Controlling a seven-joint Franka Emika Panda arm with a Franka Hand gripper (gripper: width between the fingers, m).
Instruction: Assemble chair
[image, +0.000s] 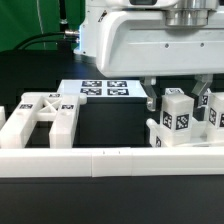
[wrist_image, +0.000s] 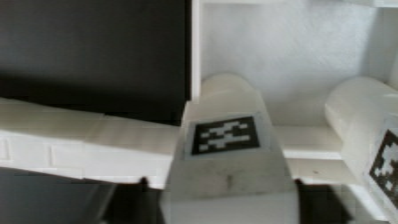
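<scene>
Chair parts, white plastic, tagged, loose.
- Leg (image: 177, 115): upright, just behind the rail (image: 100, 160), toward its end on the exterior view's right. Its tag faces the camera.
- Second leg (image: 214, 110): behind the rail, further right.
- Frame (image: 40, 115): cross-braced, lying behind the rail's left end.
- Gripper (image: 168, 86): directly over the leg. Fingers either side of it; spread or pinching cannot be told.
- Marker board (image: 100, 88): well behind the rail's middle.
- Worktop (image: 110, 125): dark.
</scene>
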